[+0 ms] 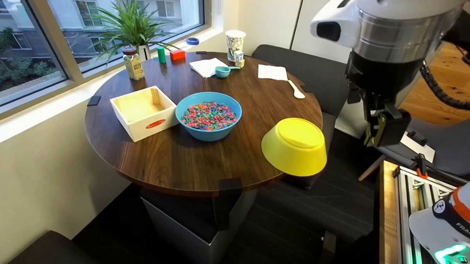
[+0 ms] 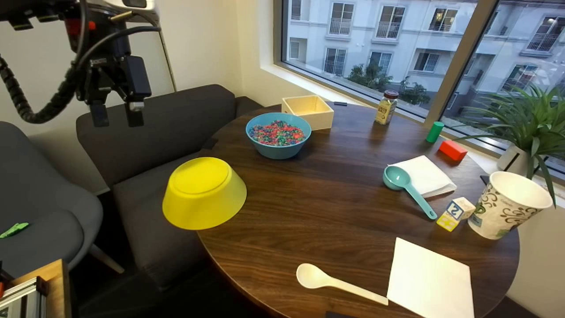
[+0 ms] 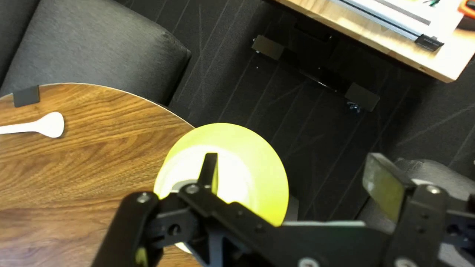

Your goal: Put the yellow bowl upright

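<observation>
The yellow bowl (image 1: 296,147) lies upside down, base up, at the table's edge and partly overhangs it. It stands base up in an exterior view (image 2: 204,194) too. In the wrist view the yellow bowl (image 3: 256,159) is partly hidden behind a finger. My gripper (image 2: 117,118) is open, with nothing between its fingers. It hangs in the air above and to the side of the bowl, apart from it, beyond the table edge. It also shows at the right in an exterior view (image 1: 376,137) and in the wrist view (image 3: 293,157), fingers wide apart.
A blue bowl (image 1: 209,135) with multicoloured bits stands beside a pale square wooden tray (image 1: 149,129). A white spoon (image 2: 314,276), napkins (image 2: 435,278), teal scoop (image 2: 397,177), letter blocks (image 2: 459,208), paper cup (image 2: 503,207), red block (image 2: 453,150), green cylinder (image 2: 435,132) and jar (image 2: 386,108) share the table.
</observation>
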`<state>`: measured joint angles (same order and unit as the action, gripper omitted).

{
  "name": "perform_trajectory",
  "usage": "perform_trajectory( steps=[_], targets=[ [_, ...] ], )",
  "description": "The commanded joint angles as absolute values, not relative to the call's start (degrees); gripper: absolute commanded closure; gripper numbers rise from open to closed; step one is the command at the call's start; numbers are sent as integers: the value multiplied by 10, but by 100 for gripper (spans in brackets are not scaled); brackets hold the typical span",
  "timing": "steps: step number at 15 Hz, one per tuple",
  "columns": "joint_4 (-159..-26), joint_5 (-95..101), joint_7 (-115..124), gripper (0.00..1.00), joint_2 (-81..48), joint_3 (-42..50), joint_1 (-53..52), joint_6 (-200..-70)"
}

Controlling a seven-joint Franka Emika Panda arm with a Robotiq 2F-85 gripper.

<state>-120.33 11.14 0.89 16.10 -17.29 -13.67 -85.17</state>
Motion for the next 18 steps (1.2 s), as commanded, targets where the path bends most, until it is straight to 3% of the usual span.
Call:
perform_trajectory(
  steps=[1,7,18],
  targets=[
    [-1289,122,-1,0,205,-182,-165,-923],
    [-1390,200,45,0,201,-206,-175,-1027],
    [-1396,222,56,0,173,-216,-174,-1003]
  ],
)
